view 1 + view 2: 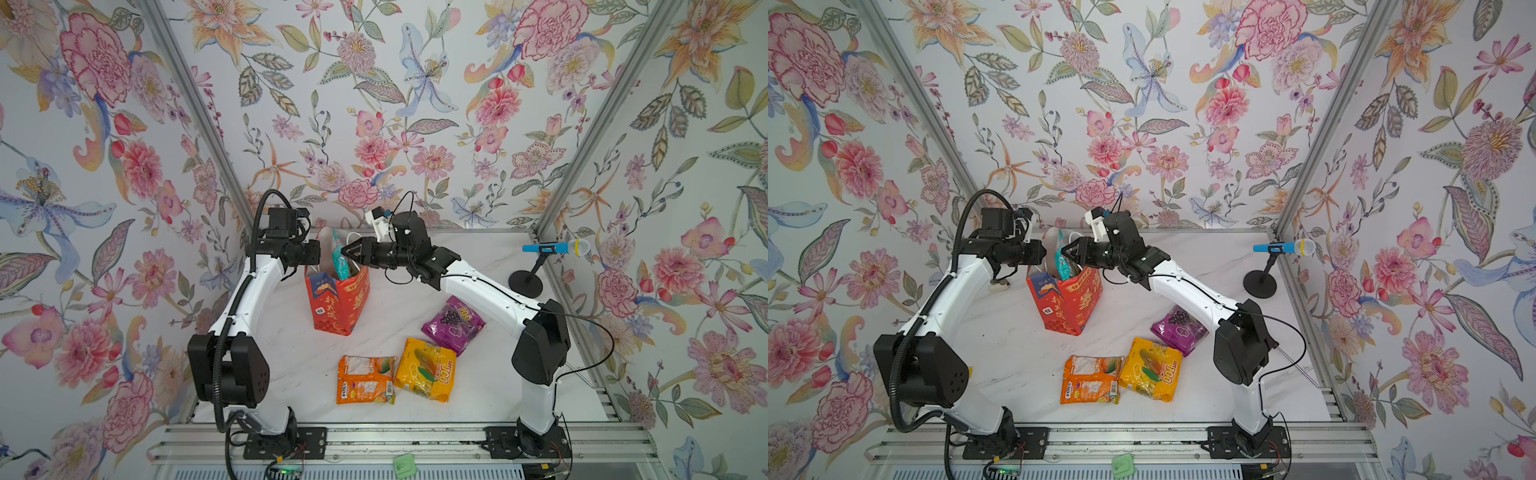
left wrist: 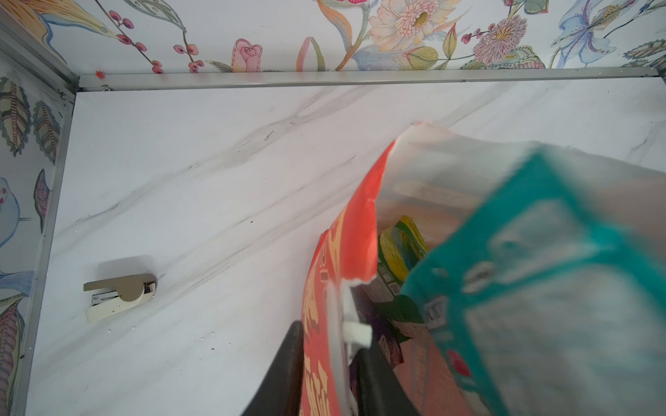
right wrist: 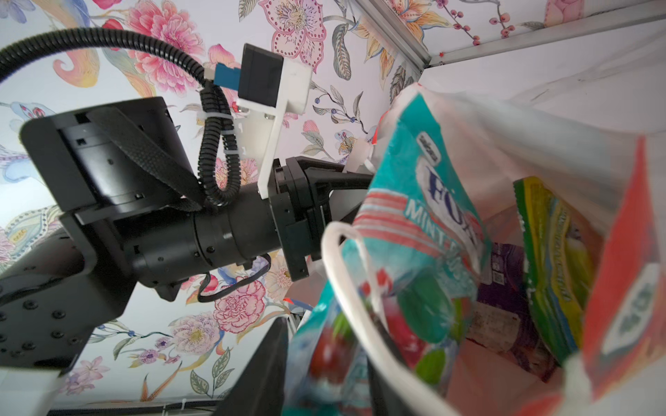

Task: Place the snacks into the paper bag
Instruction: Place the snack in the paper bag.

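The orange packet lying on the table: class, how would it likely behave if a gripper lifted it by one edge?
The orange packet looks puffy and crinkled, so probably light and floppy, sagging from one edge. Its glossy film may slip in a grip. Lying flat on the table, it should slide rather than roll.

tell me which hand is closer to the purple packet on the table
Right. The right hand is over the paper bag, on its side toward the purple packet; the left hand holds its opposite rim.

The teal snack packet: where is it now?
In both top views the teal packet stands in the mouth of the red paper bag, back left on the table, beside the right gripper.
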Tool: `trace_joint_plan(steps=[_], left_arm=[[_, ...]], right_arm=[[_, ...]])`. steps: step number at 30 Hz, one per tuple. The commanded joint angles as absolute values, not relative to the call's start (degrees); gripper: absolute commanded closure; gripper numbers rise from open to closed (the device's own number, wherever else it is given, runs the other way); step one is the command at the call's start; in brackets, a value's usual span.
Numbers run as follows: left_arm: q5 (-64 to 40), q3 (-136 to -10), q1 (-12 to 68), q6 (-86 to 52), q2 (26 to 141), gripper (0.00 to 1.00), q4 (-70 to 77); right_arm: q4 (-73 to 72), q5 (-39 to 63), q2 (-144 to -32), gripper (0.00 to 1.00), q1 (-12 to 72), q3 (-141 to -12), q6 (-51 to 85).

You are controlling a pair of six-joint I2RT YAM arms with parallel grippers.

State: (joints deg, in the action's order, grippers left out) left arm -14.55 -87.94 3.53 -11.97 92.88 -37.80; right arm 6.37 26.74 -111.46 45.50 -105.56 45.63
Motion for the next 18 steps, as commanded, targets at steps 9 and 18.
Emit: trace_joint_plan(steps=[9, 18], left_arm=[[-14.22, -89.15, 3.27, -11.43, 91.41, 0.73, -39.11], [-14.31, -89.18, 3.25, -11.5, 91.54, 0.73, -38.89]], right_arm=[[16.77, 20.6, -110.81, 0.47, 44.22, -117.58, 32.81], [20.65, 13.11, -94.05, 0.41, 44.73, -104.9, 11.39]])
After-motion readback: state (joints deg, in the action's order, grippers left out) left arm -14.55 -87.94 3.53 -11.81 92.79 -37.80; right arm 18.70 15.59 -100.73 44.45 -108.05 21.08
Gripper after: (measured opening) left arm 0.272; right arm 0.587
